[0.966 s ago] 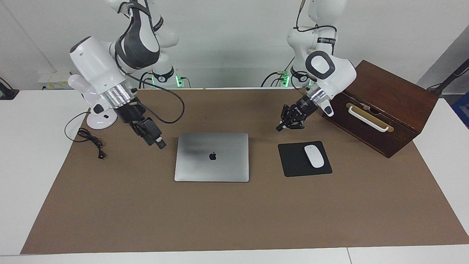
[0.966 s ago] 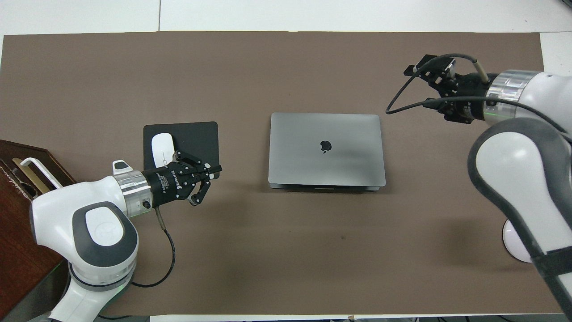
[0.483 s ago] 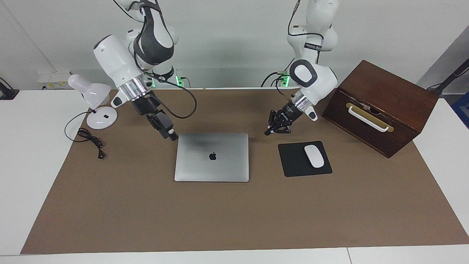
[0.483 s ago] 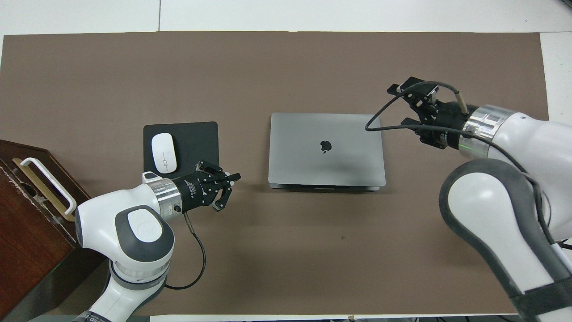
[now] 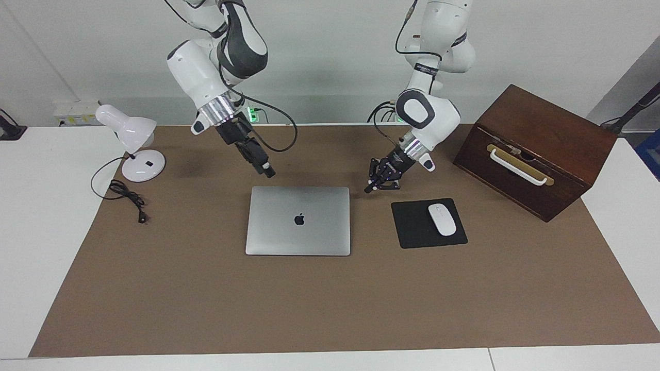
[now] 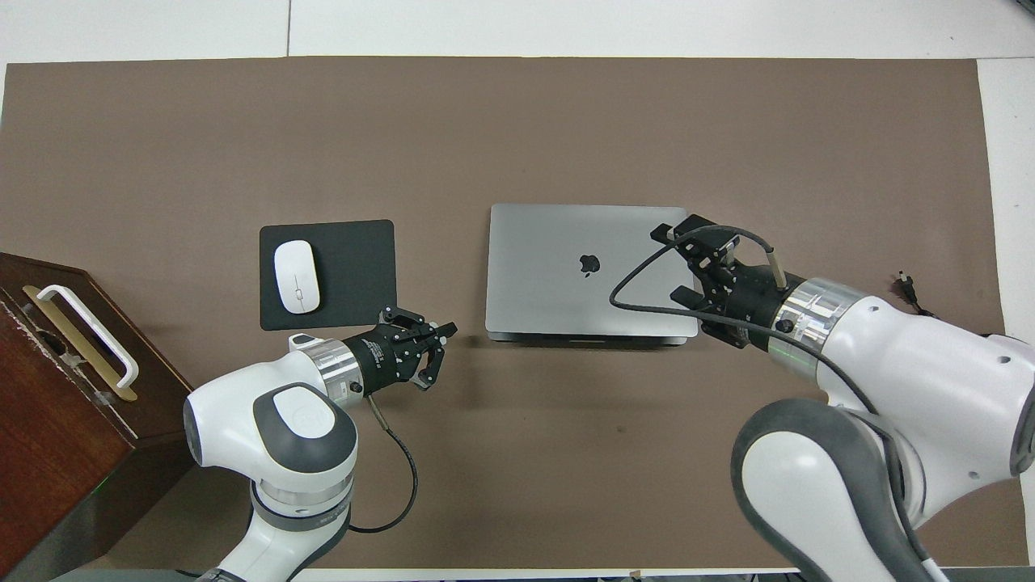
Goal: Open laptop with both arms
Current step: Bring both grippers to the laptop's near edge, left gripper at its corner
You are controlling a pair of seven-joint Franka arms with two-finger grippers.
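A: What is seen nearest the robots?

B: The left gripper [image 5: 368,188] is found low over the mat, just beside the laptop [image 5: 298,220] at its opening-side corner toward the left arm's end; its fingertips are pressed together and nothing is held. The right gripper [image 5: 268,172] is raised above the laptop's other opening-side corner, with its fingers spread apart and nothing between them.

A: And the laptop itself?

B: It is laid flat and shut on the brown mat [image 5: 330,309], logo up. The mouse pad [image 5: 415,226] with the white mouse [image 5: 442,219] is set beside the laptop toward the left arm's end, and the wooden box [image 5: 536,149] is placed further that way. A desk lamp [image 5: 129,139] is stood toward the right arm's end.

A: What is changed from a second ago?

B: Both grippers are brought in from well apart to the laptop's opening side. The lid is not yet touched, so only the approach is judged done.
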